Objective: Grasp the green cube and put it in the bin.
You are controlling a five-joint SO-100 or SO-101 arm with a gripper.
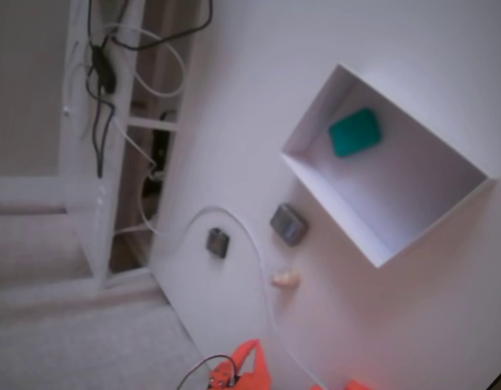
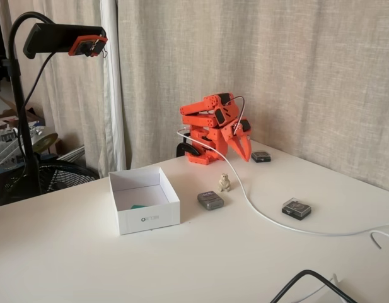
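The green cube (image 1: 354, 132) lies inside the bin (image 1: 303, 124), the gripper (image 2: 243, 150) hangs empty over the table with its jaws seemingly together, well apart from it, so the remaining risk is a stray sweep snagging the white cable (image 2: 257, 210).

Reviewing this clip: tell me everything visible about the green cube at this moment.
The green cube is a small teal-green block with rounded corners and a matte look. It lies flat on the floor of the white bin, near one corner, apart from the gripper. In the other fixed view only a sliver of it shows over the bin's front wall. Nothing holds it or rests on it.
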